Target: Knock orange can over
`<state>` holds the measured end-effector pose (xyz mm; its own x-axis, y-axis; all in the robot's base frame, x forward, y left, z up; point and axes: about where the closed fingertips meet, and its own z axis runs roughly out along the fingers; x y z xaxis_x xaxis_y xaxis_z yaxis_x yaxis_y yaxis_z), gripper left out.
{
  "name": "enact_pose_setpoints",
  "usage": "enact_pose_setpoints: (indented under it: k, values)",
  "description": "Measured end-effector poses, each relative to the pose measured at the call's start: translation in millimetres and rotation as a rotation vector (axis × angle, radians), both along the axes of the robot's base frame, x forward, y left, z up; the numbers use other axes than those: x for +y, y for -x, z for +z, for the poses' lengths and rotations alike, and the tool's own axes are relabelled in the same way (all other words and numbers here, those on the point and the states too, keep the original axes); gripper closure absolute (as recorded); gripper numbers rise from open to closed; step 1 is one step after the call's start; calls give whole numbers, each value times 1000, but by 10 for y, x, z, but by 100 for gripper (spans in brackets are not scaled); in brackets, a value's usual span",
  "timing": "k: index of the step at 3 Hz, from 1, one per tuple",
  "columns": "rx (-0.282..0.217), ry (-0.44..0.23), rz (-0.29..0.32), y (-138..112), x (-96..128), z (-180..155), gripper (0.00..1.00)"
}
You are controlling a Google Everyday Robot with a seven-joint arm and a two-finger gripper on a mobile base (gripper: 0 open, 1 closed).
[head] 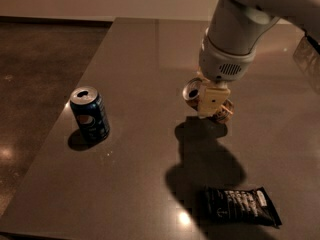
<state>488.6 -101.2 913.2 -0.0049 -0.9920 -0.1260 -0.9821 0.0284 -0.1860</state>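
The orange can [192,91] is in the air above the grey table [135,59], right of centre, tilted with its silver top facing left toward the camera. Part of its orange body shows behind the gripper, low on the right. My gripper [212,101] hangs from the large white arm straight over the can, and its cream-coloured end covers the can's middle. I cannot tell whether the can is held or only touched. The can and gripper throw a dark shadow on the table just in front.
A blue Pepsi-style can [90,115] stands upright near the table's left edge. A black snack bag [241,205] lies flat at the front right. A clear object [307,54] sits at the far right edge. Dark floor lies left of the table.
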Motion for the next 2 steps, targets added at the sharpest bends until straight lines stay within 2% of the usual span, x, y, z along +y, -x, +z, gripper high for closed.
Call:
enact_pose_setpoints:
  k: [1,2]
  values:
    - [-7,-1,1,1,7,17,0]
    - [-7,-1,1,1,8,18,0]
